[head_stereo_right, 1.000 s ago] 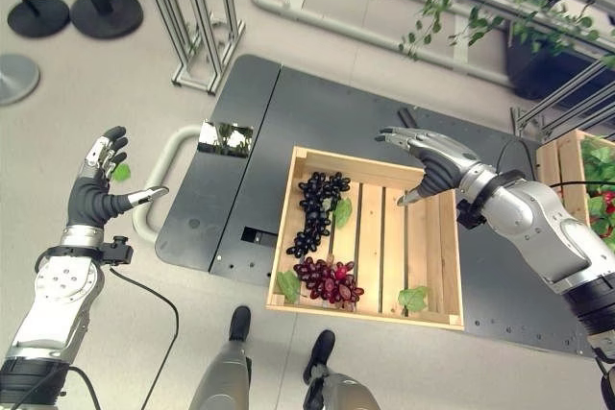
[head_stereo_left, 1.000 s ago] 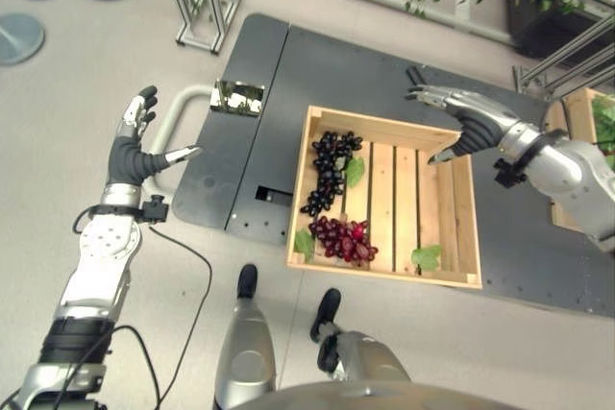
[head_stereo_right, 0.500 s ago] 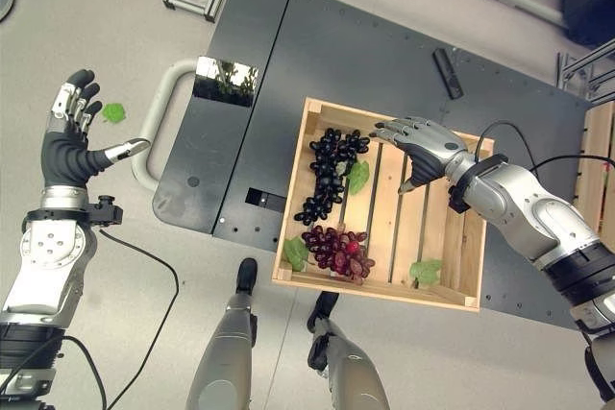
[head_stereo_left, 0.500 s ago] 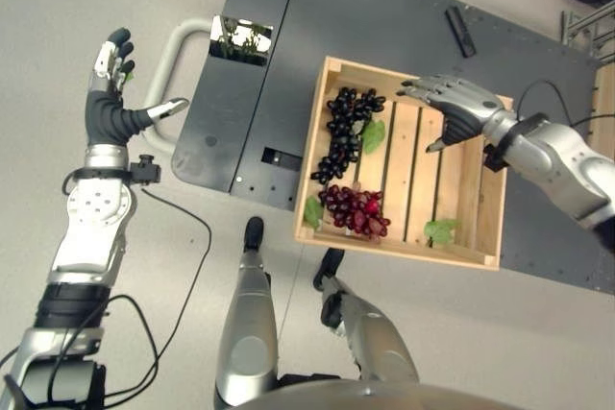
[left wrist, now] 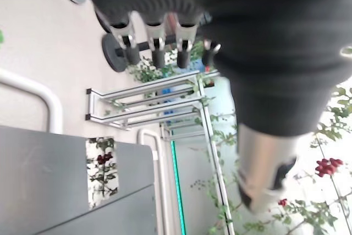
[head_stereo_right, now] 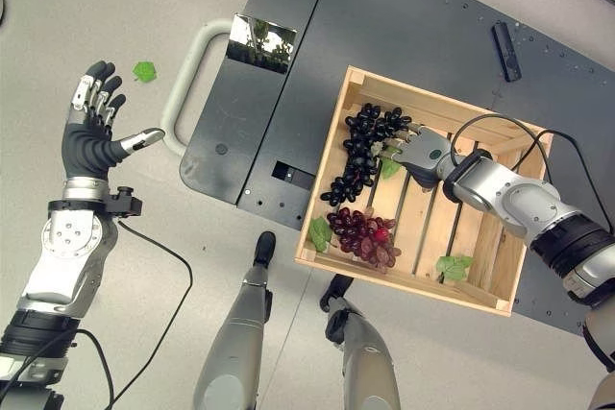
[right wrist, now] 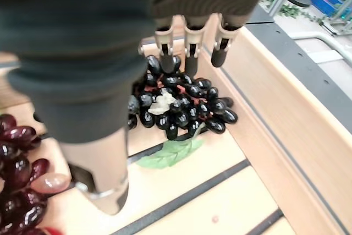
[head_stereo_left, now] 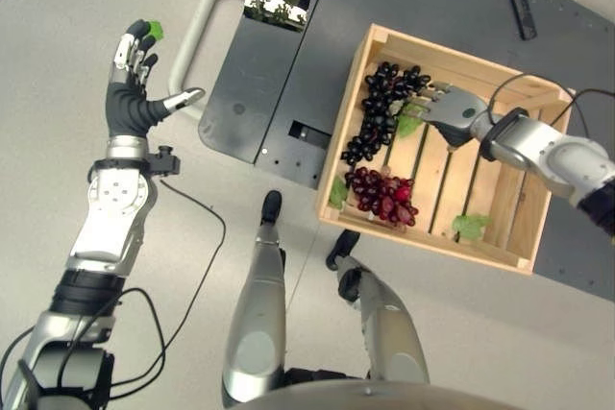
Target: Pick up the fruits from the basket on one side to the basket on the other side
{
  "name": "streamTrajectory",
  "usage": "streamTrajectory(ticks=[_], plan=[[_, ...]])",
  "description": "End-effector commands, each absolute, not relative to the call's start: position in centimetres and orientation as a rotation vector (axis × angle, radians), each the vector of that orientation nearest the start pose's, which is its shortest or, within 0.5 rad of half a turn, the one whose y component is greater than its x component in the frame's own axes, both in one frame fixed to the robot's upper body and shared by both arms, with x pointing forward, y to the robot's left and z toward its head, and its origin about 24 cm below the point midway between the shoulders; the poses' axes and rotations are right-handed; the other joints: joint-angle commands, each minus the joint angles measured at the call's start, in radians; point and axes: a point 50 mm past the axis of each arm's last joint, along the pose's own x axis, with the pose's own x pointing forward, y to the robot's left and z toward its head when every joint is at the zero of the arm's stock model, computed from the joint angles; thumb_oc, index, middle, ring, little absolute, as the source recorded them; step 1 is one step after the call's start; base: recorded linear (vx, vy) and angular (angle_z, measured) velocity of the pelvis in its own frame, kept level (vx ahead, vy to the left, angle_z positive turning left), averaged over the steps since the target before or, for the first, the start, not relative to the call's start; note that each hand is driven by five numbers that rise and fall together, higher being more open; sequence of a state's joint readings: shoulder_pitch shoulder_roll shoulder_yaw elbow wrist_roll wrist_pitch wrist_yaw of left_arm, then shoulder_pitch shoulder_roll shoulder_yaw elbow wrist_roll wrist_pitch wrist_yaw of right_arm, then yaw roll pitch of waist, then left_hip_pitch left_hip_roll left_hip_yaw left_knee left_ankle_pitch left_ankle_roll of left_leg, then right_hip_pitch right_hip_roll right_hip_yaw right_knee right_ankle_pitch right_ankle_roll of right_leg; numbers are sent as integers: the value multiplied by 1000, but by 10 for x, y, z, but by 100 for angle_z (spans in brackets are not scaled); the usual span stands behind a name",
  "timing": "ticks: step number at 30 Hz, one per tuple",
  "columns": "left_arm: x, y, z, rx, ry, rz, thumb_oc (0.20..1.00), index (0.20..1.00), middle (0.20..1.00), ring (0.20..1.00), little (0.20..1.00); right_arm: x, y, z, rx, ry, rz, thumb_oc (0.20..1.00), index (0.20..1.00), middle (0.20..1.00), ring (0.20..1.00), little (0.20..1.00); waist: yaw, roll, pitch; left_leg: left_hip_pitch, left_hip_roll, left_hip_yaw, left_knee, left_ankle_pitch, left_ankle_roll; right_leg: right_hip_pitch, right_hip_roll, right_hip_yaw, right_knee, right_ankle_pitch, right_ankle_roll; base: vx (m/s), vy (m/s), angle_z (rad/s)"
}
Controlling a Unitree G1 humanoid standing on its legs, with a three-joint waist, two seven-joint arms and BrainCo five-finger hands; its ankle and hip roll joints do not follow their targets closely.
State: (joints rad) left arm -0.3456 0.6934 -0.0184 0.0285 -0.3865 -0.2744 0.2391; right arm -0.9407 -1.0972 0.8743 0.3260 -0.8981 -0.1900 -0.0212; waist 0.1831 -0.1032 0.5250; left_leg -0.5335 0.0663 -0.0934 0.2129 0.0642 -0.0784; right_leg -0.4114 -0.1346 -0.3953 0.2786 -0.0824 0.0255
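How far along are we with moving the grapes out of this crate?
Nothing looks moved yet: the black grapes and red grapes both lie in the wooden crate. In hand: the right hand is open, reaching over the black bunch, holding nothing. The left hand is open, raised off to the side. Left: grasp and carry both bunches across.

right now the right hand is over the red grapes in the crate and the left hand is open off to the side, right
Not quite. The right hand is over the black grapes, as the right wrist view shows, not the red grapes. The rest holds: both bunches lie in the crate, and the left hand is open at the side.
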Motion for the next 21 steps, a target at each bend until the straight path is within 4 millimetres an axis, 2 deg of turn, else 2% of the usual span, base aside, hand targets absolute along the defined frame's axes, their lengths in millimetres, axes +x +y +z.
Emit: streamTrajectory(ticks=[1,6,7,8,10,17,21], plan=[[283,235,220,151,-748,96,1000,1000,1000,1000,1000,352,-218,218,-2324,-462,296,1000,1000,1000,1000,1000,1,28,-5,-36,26,-12,30,-6,-26,-29,-44,-14,46,-9,74,-15,-27,17],[285,231,216,148,-721,68,1000,1000,1000,1000,1000,357,-215,215,-2318,-450,304,1000,1000,1000,1000,1000,10,29,-5,-38,24,-32,12,7,-30,-29,-45,-35,49,-16,71,4,-54,16],[286,228,215,135,-719,51,1000,1000,1000,1000,1000,358,-213,214,-2311,-452,308,1000,1000,1000,1000,1000,12,29,-5,-24,23,-45,8,-13,-37,-16,-41,-26,57,-41,79,2,-41,4],[286,226,214,128,-716,41,1000,1000,1000,1000,1000,358,-212,215,-2309,-456,307,1000,1000,1000,1000,1000,17,31,-5,-38,19,-43,7,9,-33,-25,-47,-45,55,-23,70,76,-83,14],[287,223,211,118,-703,25,1000,1000,1000,1000,1000,359,-209,214,-2301,-463,310,1000,1000,1000,1000,1000,17,31,-5,-22,19,-58,4,-12,-40,-9,-45,-39,64,-50,78,48,-47,28],[286,219,205,110,-680,7,1000,1000,1000,1000,1000,357,-195,230,-2266,-562,284,1000,1000,1000,1000,1000,29,28,-5,-17,18,-69,-13,-4,-41,1,-47,-53,56,-47,79,6,-6,10],[287,219,205,109,-680,8,1000,1000,1000,1000,1000,357,-182,246,-2242,-639,265,1000,1000,1000,1000,1000,42,22,-5,-15,14,-72,-23,2,-39,3,-46,-58,51,-44,80,0,0,0]])
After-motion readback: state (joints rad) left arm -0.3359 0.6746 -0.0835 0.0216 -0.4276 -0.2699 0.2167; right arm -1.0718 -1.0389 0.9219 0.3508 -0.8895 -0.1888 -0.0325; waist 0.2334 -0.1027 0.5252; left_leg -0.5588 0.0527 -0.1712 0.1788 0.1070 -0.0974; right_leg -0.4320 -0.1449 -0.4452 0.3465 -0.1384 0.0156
